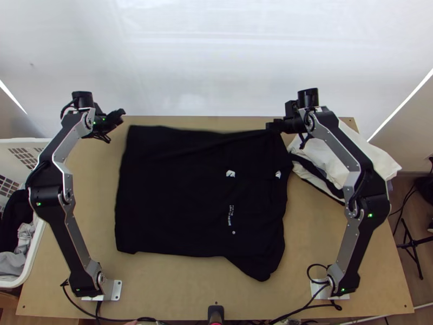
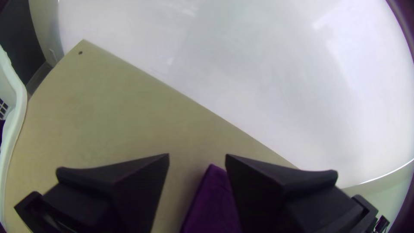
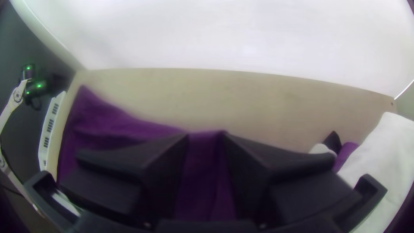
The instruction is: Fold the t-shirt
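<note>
Across the centre of the top view, has a black cloth t-shirt point(image 1: 173, 189) spread out; at upper left and upper right, has the black, flat-fingered left gripper point(image 1: 120, 115) and right gripper point(image 1: 270, 127) parted.

The table point(image 1: 92, 184) left of the shirt point(image 1: 173, 189) is open; white cloth point(image 1: 383, 161) obstructs right.

High steep view, wrist close-ups, shared table point(image 1: 308, 233)
</note>
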